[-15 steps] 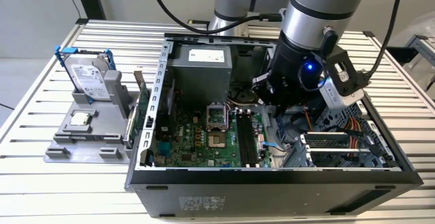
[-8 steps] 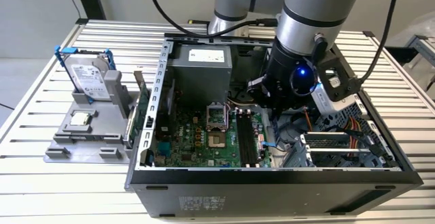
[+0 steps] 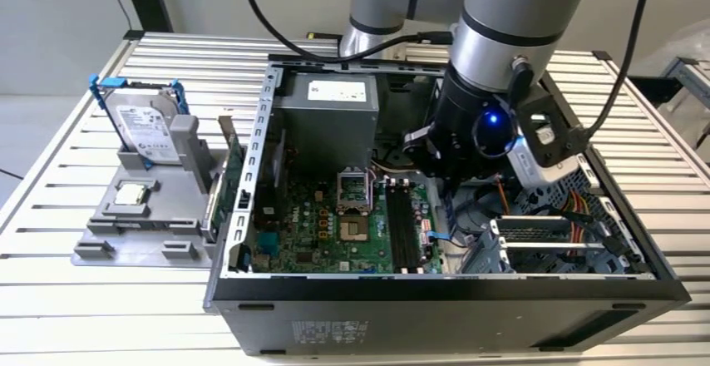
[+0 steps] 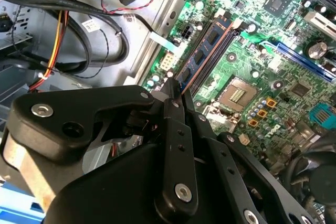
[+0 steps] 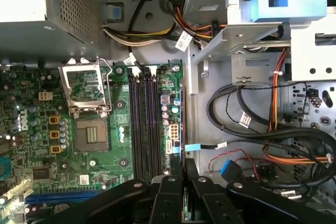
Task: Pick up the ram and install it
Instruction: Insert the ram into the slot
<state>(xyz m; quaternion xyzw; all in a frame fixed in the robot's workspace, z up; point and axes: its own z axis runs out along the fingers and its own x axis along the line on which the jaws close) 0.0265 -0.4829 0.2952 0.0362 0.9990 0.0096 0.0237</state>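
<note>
We saw our black jaws (image 4: 176, 94) clenched on the thin, long bluish-green ram stick (image 4: 202, 51), which carried dark chips along its face and stood on edge. It reached out ahead of the jaws, above and to the right of the black memory slots (image 5: 144, 124) of the green motherboard (image 5: 63, 145) inside the open grey computer case (image 3: 444, 299).

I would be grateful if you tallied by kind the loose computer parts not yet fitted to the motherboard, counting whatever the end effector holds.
ram, gripped in the end effector: 1
hard drive, upright on the grey holder: 1
processor chip, on the same holder: 1
expansion card, upright beside the case: 1
Total: 4
</note>
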